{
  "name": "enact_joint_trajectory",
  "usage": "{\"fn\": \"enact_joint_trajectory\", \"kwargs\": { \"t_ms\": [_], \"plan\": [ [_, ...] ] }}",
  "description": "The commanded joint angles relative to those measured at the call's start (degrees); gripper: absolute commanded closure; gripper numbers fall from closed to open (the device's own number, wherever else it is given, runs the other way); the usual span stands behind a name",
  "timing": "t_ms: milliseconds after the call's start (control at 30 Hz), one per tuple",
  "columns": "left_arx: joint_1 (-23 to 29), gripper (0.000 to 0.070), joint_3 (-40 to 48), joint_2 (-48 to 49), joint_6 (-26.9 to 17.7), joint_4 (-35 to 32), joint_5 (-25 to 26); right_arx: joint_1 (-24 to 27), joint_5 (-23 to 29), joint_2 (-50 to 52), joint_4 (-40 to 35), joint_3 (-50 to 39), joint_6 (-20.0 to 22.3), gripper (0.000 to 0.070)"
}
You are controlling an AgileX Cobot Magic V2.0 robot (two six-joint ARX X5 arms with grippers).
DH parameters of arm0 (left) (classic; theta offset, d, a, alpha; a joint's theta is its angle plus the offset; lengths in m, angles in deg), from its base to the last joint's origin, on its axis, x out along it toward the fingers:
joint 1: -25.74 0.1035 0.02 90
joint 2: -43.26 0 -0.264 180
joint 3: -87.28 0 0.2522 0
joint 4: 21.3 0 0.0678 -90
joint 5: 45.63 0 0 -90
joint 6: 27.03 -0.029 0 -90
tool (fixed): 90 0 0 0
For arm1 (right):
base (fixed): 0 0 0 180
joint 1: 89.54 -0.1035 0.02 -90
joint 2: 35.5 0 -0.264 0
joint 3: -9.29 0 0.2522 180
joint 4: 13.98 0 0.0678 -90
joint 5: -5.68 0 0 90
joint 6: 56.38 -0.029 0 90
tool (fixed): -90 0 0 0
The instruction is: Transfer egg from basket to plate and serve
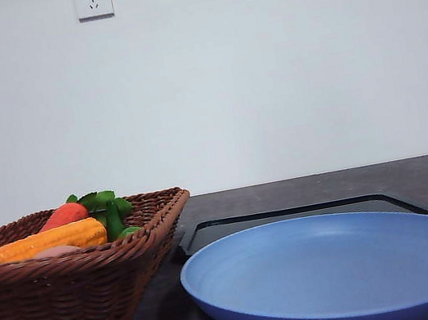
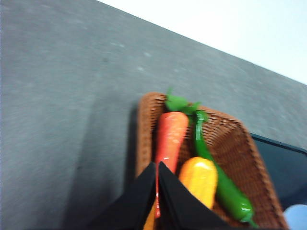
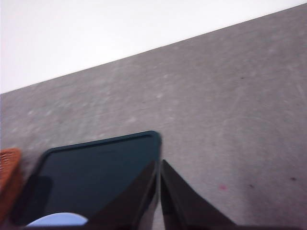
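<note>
Bench [image 1: 302, 190], dark grey, carries everything w/ a white wall behind. Basket [image 1: 72, 293] is brown wicker, sitting just beside the plate [image 1: 341, 270]; plate is wide, light blue, bare inside. Black tray [image 1: 290, 214] lies flat right behind the plate, its near edge hidden by the plate rim.

Left jaws [image 2: 158, 165] are pressed together, nothing between them, tips hanging over the basket's contents. Straight beyond the tips lies the carrot [image 2: 170, 136], red-orange w/ green top pointing away from the jaws. Off to one side of the tips sits the corn cob [image 2: 199, 179], and past that a long green pepper [image 2: 225, 189] along the basket wall.

Right jaws [image 3: 160, 165] are also together, empty, tips over the corner of the tray w/ bare bench on the other side of them. A sliver of the plate shows close under the finger base; a bit of basket rim sits well off to the side.

Egg [image 1: 56, 251]: just a pale pinkish-tan hump in the front view, inside the basket, tucked against the near side of the corn cob, partly hidden by the basket rim. In the left wrist view I can't pick it out.
</note>
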Motion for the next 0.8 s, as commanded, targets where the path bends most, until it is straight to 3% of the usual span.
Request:
{"fn": "enact_joint_trajectory", "kwargs": {
  "t_ms": [0, 267, 467, 533, 600, 667, 767],
  "plan": [
    [-0.16, 0.07, -3.11, -3.94, -2.16, 0.05, 2.32, -0.17, -1.26, -2.84, 0.72, 2.81, 1.89, 0.07],
    [-1.01, 0.07, -15.83, -21.55, -11.5, 9.76, 15.85, -0.17, -8.84, -17.57, 10.71, 14.64, 8.05, 0.07],
    [-4.83, 0.07, -21.6, -30.81, -16.05, 18.2, 18.69, -0.17, -17.92, -26.41, 17.0, 17.74, 10.56, 0.0697],
    [-6.28, 0.0692, -21.89, -32.6, -16.22, 18.56, 18.78, -0.2, -19.64, -28.87, 18.61, 17.73, 10.62, 0.0637],
    [-7.61, 0.0632, -21.89, -33.73, -16.22, 18.53, 18.78, -0.27, -20.57, -31.25, 20.13, 17.64, 10.63, 0.0564],
    [-8.74, 0.0518, -21.89, -34.55, -16.04, 18.31, 18.73, -0.55, -20.85, -33.7, 21.43, 17.51, 10.64, 0.0513],
    [-9.69, 0.0382, -21.89, -35.3, -15.23, 18.07, 18.69, -1.86, -20.77, -36.8, 21.52, 16.62, 10.48, 0.0496]
  ]
}}
